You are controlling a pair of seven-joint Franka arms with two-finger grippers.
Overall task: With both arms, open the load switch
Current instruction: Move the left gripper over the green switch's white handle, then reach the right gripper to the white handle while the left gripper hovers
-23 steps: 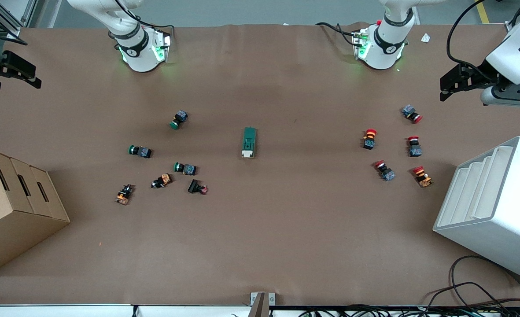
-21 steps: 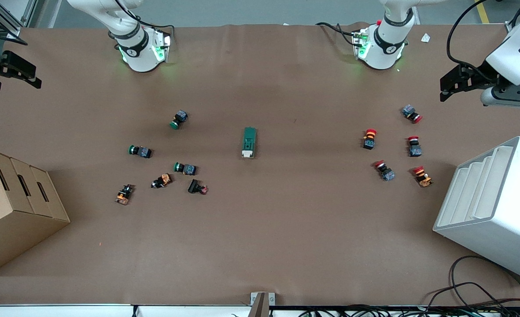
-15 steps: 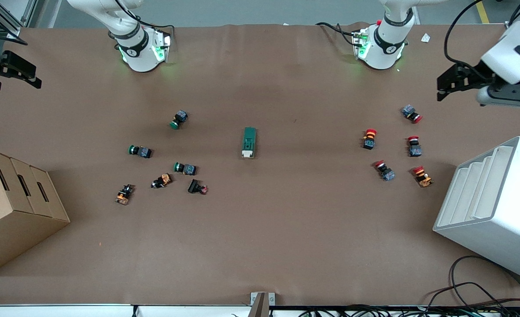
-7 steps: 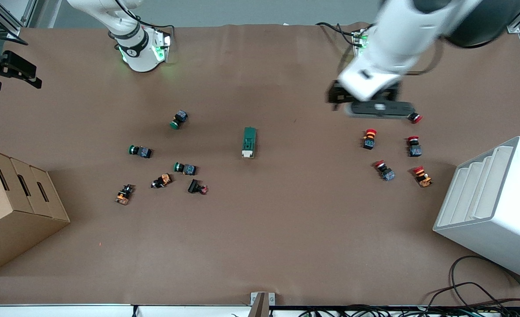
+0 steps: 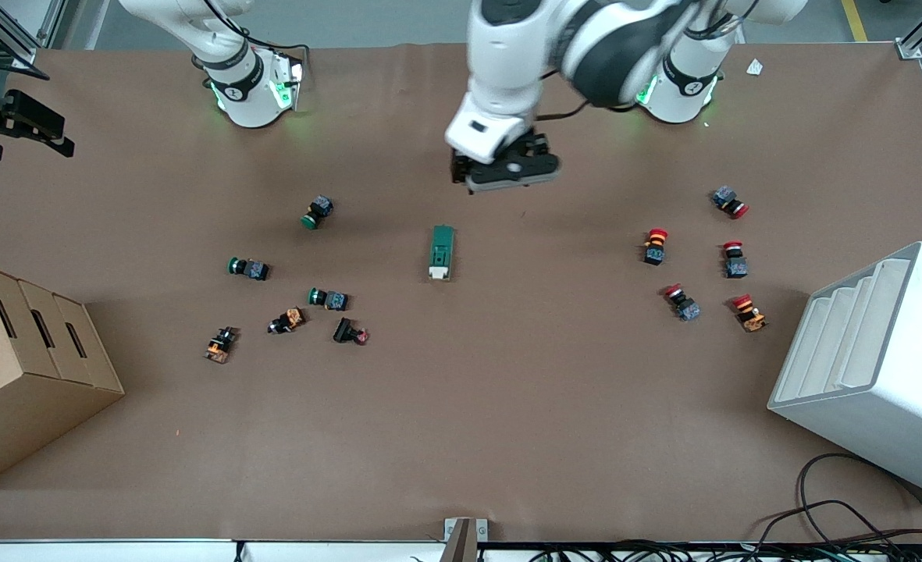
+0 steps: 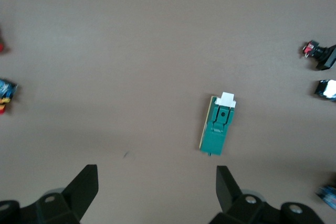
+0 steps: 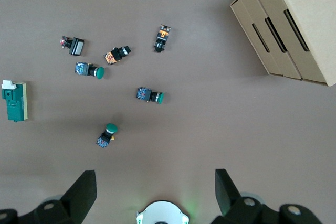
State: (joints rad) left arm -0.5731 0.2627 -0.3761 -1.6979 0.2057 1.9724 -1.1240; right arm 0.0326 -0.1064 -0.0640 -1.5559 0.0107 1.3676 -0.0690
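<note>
The load switch (image 5: 441,252) lies flat at mid table, a dark green block whose white lever end points toward the front camera. The left wrist view shows the load switch (image 6: 218,129) ahead of the fingers, off toward one of them. My left gripper (image 5: 505,173) hangs open over bare table just past the switch's green end, toward the robots' bases; in its own view the left gripper (image 6: 156,192) holds nothing. The right gripper (image 5: 55,133) waits high at the right arm's end of the table. It stands open and empty (image 7: 156,192), with the load switch (image 7: 14,102) at the edge of its view.
Green push-buttons (image 5: 317,211) and orange-bodied ones (image 5: 286,320) lie scattered toward the right arm's end. Red push-buttons (image 5: 655,245) lie toward the left arm's end. A cardboard box (image 5: 23,367) and a white stepped bin (image 5: 874,367) stand at the two ends.
The left arm has swung fast from the left arm's end of the table to the middle, bringing its open gripper over the table by the load switch. The right arm has not moved.
</note>
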